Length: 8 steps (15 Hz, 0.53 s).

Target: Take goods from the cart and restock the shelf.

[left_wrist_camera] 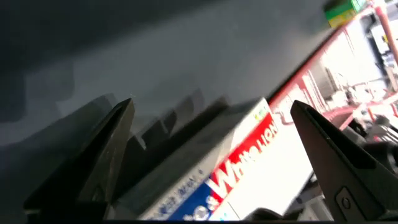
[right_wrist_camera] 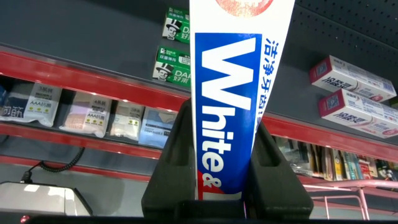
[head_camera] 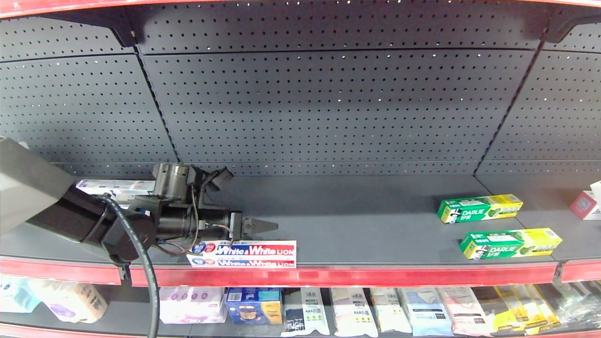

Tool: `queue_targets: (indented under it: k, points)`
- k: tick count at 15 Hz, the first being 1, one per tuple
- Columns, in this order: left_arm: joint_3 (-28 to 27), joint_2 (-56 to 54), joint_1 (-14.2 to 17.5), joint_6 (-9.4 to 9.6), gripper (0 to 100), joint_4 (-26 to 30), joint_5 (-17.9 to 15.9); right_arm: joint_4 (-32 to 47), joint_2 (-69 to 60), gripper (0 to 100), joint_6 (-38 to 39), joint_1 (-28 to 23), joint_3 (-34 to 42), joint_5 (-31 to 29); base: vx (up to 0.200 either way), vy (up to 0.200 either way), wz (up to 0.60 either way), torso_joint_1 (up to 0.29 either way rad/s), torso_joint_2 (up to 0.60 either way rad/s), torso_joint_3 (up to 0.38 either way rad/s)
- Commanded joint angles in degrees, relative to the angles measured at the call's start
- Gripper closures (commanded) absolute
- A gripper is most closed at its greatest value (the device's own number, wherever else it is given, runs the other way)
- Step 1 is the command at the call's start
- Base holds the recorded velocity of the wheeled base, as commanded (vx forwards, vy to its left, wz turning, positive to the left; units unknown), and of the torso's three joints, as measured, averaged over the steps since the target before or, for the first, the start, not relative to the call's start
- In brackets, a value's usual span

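Observation:
A white, red and blue toothpaste box lies flat at the front edge of the grey shelf. My left gripper hovers just over its far edge. In the left wrist view the left gripper is open, with its fingers spread wide to either side of the box. My right gripper is shut on a second white and blue toothpaste box, held upright in front of the shelving. Its lower end is hidden between the pads.
Two green toothpaste boxes lie on the shelf's right. Pale boxes sit behind my left arm, and a red-and-white box is at the far right. The red shelf lip runs along the front. Packs fill the lower shelf.

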Motion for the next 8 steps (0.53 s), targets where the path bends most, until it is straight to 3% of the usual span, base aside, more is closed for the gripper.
queue_targets:
  k: [1, 7, 8]
  points:
    - [-0.45, -0.19, 1.11, 0.30, 0, -0.12, 1.00, 0.06, 0.31, 100, -0.03, -0.01, 0.23, 0.01, 0.000, 0.000, 0.00, 0.000, 0.00, 0.000]
    - [0.96, -5.03, 5.06, 1.26, 0, -0.29, 6.37, -0.12, 1.10, 100, -0.03, -0.01, 0.75, 1.15, 0.000, 0.000, 0.00, 0.000, 0.00, 0.000]
    - [1.84, -6.78, 5.94, 2.23, 0, -0.29, 6.37, -0.12, 1.10, 100, -0.03, -0.01, 0.67, 1.15, 0.000, 0.000, 0.00, 0.000, 0.00, 0.000]
